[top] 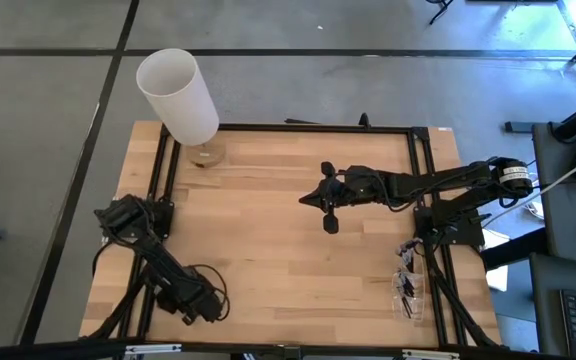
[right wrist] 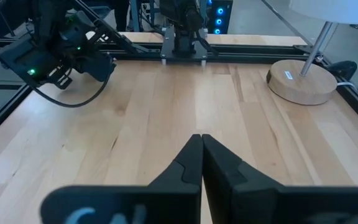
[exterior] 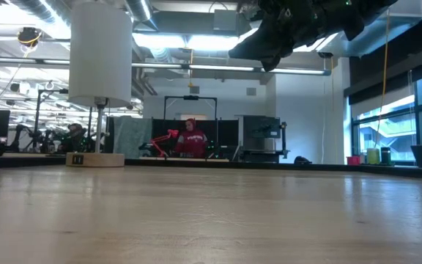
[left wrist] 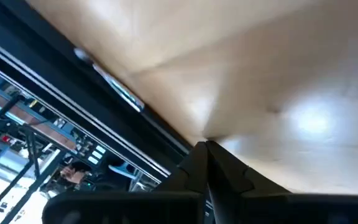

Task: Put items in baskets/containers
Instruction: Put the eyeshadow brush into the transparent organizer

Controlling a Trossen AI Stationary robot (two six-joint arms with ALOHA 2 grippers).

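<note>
A small clear holder (top: 408,295) sits at the table's right near edge, beside the rail, with thin dark brushes (top: 404,285) in it; how they lie is too small to tell. My right gripper (top: 313,197) hovers shut above the middle of the table, far from the holder, and holds nothing (right wrist: 201,142). In the low view it shows high up (exterior: 269,44). My left gripper (top: 206,306) moves at the near left corner, shut and low over the wood (left wrist: 207,147).
A lamp with a white cylinder shade (top: 178,92) stands on a round wooden base (top: 206,155) at the far left corner. Black rails (top: 308,127) frame the table. A person in red sits in the room beyond (exterior: 191,139).
</note>
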